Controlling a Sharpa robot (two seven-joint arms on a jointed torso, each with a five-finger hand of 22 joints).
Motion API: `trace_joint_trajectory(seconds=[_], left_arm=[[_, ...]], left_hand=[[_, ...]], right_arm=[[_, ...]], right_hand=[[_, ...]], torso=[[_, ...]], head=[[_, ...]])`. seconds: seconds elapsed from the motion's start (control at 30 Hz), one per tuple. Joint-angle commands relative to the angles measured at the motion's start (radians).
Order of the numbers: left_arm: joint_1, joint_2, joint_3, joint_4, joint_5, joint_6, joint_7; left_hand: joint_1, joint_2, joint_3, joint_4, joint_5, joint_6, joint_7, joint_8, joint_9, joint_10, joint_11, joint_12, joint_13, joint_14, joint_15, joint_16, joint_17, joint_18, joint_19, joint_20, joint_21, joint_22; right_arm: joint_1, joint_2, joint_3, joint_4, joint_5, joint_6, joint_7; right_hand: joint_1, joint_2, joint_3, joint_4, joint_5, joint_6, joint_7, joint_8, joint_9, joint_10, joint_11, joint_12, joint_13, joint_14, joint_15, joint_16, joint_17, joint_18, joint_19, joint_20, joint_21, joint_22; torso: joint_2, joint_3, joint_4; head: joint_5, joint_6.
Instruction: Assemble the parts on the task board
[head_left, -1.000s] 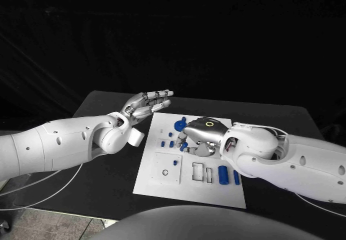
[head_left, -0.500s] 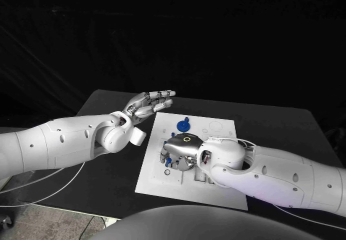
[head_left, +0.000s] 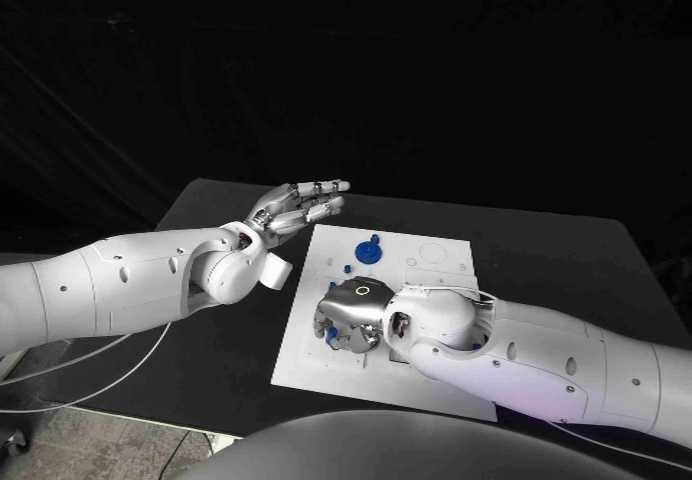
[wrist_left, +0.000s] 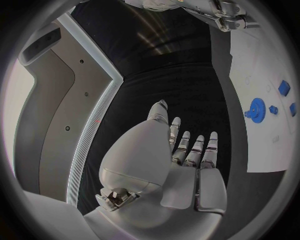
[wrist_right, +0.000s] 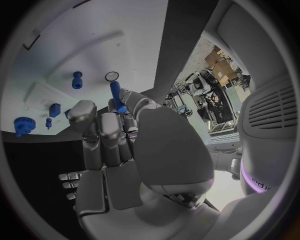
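Note:
The white task board (head_left: 437, 256) lies in the middle of the black table (head_left: 216, 210). My right hand (head_left: 352, 316) hovers low over the board's left middle and pinches a blue peg (wrist_right: 117, 97) between thumb and fingers. The peg's tip is close to a small round hole (wrist_right: 111, 76) in the board (wrist_right: 94, 35). A blue gear (head_left: 368, 249) stands at the board's far end, with small blue pieces (head_left: 351, 268) near it. My left hand (head_left: 299, 208) floats beyond the board's far left corner, fingers straight and apart, holding nothing. The left wrist view shows that hand (wrist_left: 187, 155) and the gear (wrist_left: 256, 109).
More blue parts sit on the board: a short peg (wrist_right: 77, 80), a block (wrist_right: 54, 109) and the gear (wrist_right: 24, 124). My right forearm (head_left: 548, 350) covers the board's near right part. Bare black table (head_left: 562, 250) lies to the board's right.
My right hand has moved from the board's middle toward its left near part, carrying the blue peg. The left hand has stayed in place.

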Motion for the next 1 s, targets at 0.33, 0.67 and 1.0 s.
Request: trace_joint_trajectory(seconds=[0.33, 0.67, 1.0], left_arm=[[0.0, 0.004, 0.0, 0.004, 0.014, 0.021, 0.001], [0.0, 0.004, -0.001, 0.003, 0.014, 0.023, 0.0], [0.0, 0.005, -0.001, 0.002, 0.014, 0.025, -0.002]], left_hand=[[0.006, 0.005, -0.001, 0.0, 0.005, 0.013, -0.001, 0.008, 0.002, -0.001, 0.009, 0.004, 0.001, 0.007, -0.003, 0.006, 0.002, -0.01, 0.007, -0.002, 0.003, -0.003], [0.007, 0.005, -0.001, 0.001, 0.006, 0.016, 0.0, 0.009, 0.003, -0.001, 0.01, 0.005, 0.001, 0.008, -0.003, 0.007, 0.002, -0.01, 0.007, -0.002, 0.003, -0.003], [0.007, 0.006, -0.001, 0.001, 0.007, 0.016, 0.0, 0.009, 0.003, -0.001, 0.01, 0.005, 0.001, 0.008, -0.003, 0.006, 0.002, -0.01, 0.007, -0.002, 0.003, -0.003]], right_arm=[[-0.002, -0.009, 0.0, 0.001, -0.074, 0.041, 0.009], [-0.007, -0.014, 0.0, 0.008, -0.062, 0.036, 0.013], [-0.013, -0.016, 0.0, 0.015, -0.034, 0.039, 0.014]], right_hand=[[0.005, -0.004, 0.009, -0.005, 0.01, 0.01, 0.0, -0.008, 0.001, 0.076, -0.069, -0.004, 0.013, -0.003, -0.004, -0.007, -0.001, -0.011, 0.0, -0.006, 0.001, 0.107], [0.003, -0.004, 0.012, -0.008, 0.017, 0.01, 0.001, -0.011, 0.001, 0.079, -0.068, -0.006, 0.014, -0.002, -0.004, -0.006, 0.0, -0.012, 0.0, -0.006, 0.004, 0.107], [0.002, -0.005, 0.014, -0.01, 0.021, 0.01, 0.001, -0.014, 0.001, 0.085, -0.069, -0.006, 0.015, 0.0, -0.004, -0.004, 0.003, -0.012, 0.001, -0.007, 0.01, 0.108]], torso=[[0.0, 0.0003, -0.0001], [0.0, 0.0001, 0.0], [0.001, -0.0001, -0.0003]], head=[[0.001, 0.0], [0.002, 0.0], [0.003, 0.0]])
